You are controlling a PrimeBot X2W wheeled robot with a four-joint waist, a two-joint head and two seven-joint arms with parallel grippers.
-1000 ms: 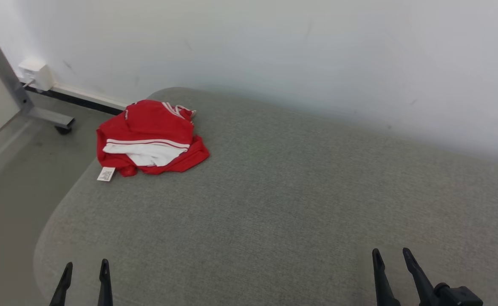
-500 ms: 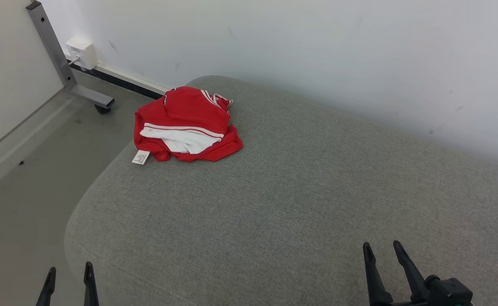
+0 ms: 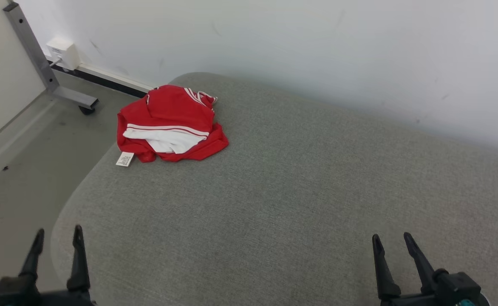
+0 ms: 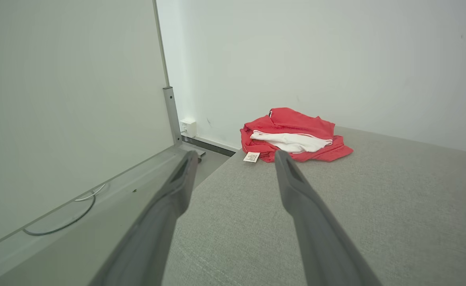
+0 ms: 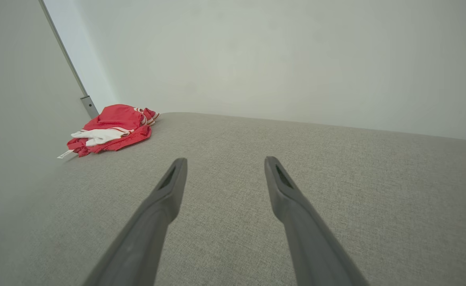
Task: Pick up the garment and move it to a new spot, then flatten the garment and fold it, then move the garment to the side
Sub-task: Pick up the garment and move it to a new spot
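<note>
Far ahead of the left jaws, the garment [image 3: 170,125] lies crumpled on the surface [image 3: 295,191]. Left and right jaws gape — empty.

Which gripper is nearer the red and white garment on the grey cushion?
Left. The left gripper hangs at the near left corner of the cushion, the side where the garment lies. The right gripper is at the near right, farther away. Both open, empty.
</note>
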